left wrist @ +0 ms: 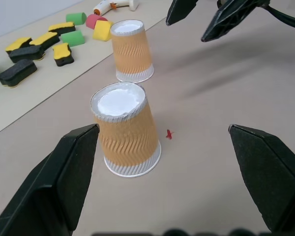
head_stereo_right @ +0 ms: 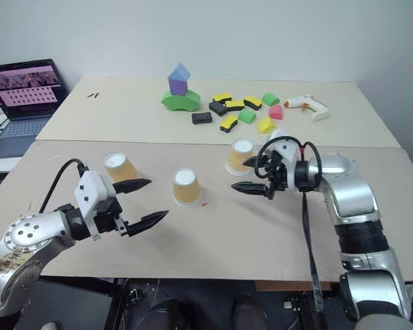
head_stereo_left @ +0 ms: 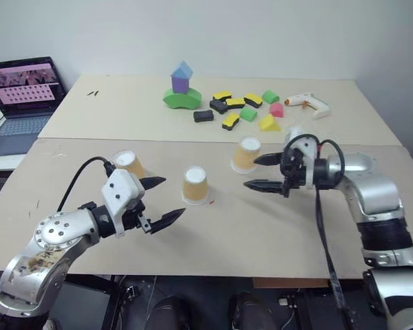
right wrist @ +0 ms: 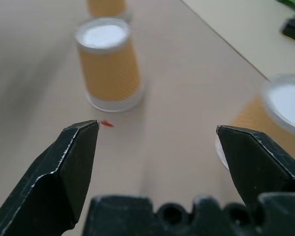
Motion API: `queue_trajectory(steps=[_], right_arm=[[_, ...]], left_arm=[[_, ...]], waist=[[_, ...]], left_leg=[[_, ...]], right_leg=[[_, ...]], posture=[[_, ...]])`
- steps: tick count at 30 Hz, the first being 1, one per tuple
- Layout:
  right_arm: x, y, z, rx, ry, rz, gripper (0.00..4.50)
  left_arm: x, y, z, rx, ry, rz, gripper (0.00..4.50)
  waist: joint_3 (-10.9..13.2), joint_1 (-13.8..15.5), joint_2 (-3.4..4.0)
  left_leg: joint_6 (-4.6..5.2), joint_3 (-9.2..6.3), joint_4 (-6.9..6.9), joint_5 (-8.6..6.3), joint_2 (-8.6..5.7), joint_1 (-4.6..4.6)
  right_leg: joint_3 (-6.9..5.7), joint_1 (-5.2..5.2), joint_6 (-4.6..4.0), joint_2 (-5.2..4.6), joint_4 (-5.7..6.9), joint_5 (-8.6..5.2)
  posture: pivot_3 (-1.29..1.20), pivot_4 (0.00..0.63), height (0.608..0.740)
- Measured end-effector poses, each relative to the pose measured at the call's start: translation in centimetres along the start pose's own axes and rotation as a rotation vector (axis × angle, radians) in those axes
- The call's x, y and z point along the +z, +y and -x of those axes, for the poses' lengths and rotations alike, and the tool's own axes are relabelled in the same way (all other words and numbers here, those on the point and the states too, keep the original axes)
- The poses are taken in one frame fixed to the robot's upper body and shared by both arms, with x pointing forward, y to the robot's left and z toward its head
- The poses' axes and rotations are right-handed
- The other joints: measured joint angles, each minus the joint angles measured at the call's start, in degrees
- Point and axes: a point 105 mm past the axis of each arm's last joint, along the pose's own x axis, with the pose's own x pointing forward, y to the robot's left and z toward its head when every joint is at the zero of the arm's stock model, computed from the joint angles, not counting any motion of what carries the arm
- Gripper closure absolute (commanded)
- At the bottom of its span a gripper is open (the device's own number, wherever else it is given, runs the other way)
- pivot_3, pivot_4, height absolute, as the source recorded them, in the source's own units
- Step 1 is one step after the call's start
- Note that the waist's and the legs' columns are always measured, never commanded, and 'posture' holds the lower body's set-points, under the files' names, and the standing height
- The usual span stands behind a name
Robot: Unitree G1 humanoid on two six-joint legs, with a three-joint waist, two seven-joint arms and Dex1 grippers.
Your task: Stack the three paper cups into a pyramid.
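Three tan-orange paper cups stand upside down and apart on the near table: a left cup (head_stereo_left: 129,163), a middle cup (head_stereo_left: 195,185) and a right cup (head_stereo_left: 247,154). None rests on another. My left gripper (head_stereo_left: 173,196) is open and empty, hovering just left of the middle cup (left wrist: 127,130) and pointing at it. On the other side my right gripper (head_stereo_left: 251,172) is open and empty too, its upper fingertip close beside the right cup (right wrist: 280,115), apart from it. In the right wrist view the middle cup (right wrist: 108,64) stands ahead.
On the far table are a blue-purple-green block tower (head_stereo_left: 182,88), several loose foam blocks (head_stereo_left: 242,110) and a white glue gun (head_stereo_left: 308,104). A laptop (head_stereo_left: 22,103) sits at the far left. A small red speck (left wrist: 169,133) lies beside the middle cup.
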Motion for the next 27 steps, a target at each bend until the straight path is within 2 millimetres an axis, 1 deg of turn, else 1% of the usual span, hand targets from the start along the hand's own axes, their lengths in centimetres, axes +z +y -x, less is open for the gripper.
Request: queue_trajectory(steps=[2, 4, 8, 12, 15, 20, 21, 23, 27], right_arm=[[-2.1, -2.2, -0.1, -0.169, 0.074, -0.035, 0.04], [-2.7, -2.5, -0.8, -0.219, 0.072, -0.058, 0.04], [-2.7, -2.2, -2.6, -0.254, 0.028, -0.101, 0.04], [-1.2, -2.1, -3.6, -0.257, -0.019, -0.098, 0.04], [0.0, -2.6, -4.3, -0.271, -0.048, -0.102, 0.04], [0.6, -3.5, -5.2, -0.297, -0.062, -0.118, 0.04], [1.3, -3.7, -5.5, -0.294, -0.079, -0.114, 0.04], [1.6, -3.8, -5.5, -0.297, -0.086, -0.108, 0.04], [1.9, -3.9, -6.6, -0.290, -0.104, -0.118, 0.04]], left_arm=[[0.1, 0.0, 0.0, 0.000, 0.000, -0.002, 0.00], [0.1, 0.0, -0.1, 0.000, 0.004, 0.000, 0.00], [0.6, 0.2, -0.2, 0.001, -0.011, -0.019, 0.00], [0.6, 0.3, -0.2, 0.001, -0.011, -0.019, 0.00], [0.7, 0.3, -0.2, 0.001, -0.011, -0.019, 0.00], [0.7, 0.3, -0.2, 0.003, -0.011, -0.019, 0.00], [0.7, 0.3, -0.2, 0.003, -0.012, -0.021, 0.00], [0.7, 0.3, -0.2, 0.003, -0.012, -0.021, 0.00], [0.7, 0.3, -0.2, 0.004, -0.011, -0.021, 0.00]], waist=[[0.01, -0.01, -0.01], [0.01, -0.15, -0.01], [0.01, -0.17, -0.01], [0.01, 0.06, 0.00], [0.01, 0.12, 0.00], [0.01, 0.12, 0.00], [0.01, 0.11, 0.00], [0.01, 0.15, 0.00], [0.01, 0.10, 0.00]], left_leg=[[0.00, 0.03, 0.00, 0.00, -0.02, 0.02], [0.00, 0.06, -0.02, 0.00, 0.00, 0.01], [0.00, 0.07, -0.06, 0.00, -0.03, -0.05], [0.00, 0.06, -0.05, 0.00, -0.04, -0.08], [0.00, 0.06, -0.05, 0.00, -0.03, -0.06], [0.00, 0.06, -0.07, 0.00, -0.04, -0.10], [0.00, 0.07, -0.08, 0.00, -0.04, -0.11], [0.00, 0.06, -0.10, 0.00, -0.04, -0.11], [0.00, 0.07, -0.10, 0.00, -0.04, -0.10]], right_leg=[[0.01, -0.01, 0.00, -0.01, 0.03, 0.00], [0.04, -0.05, 0.01, 0.03, 0.04, -0.01], [0.03, -0.09, 0.01, 0.04, 0.02, -0.01], [0.02, -0.09, 0.01, 0.03, -0.02, -0.01], [0.02, -0.08, 0.01, 0.04, -0.01, -0.01], [0.01, -0.11, 0.01, 0.04, -0.02, -0.01], [0.01, -0.13, 0.01, 0.05, -0.02, -0.01], [0.00, -0.12, 0.01, 0.05, -0.04, -0.01], [0.01, -0.12, 0.01, 0.05, -0.04, -0.01]], posture=[[0.00, 0.150, 0.703], [0.00, 0.150, 0.703], [0.00, 0.150, 0.703], [0.00, 0.150, 0.703], [0.00, 0.150, 0.703], [0.00, 0.150, 0.703], [0.00, 0.150, 0.703], [0.00, 0.150, 0.703], [0.00, 0.150, 0.703]])
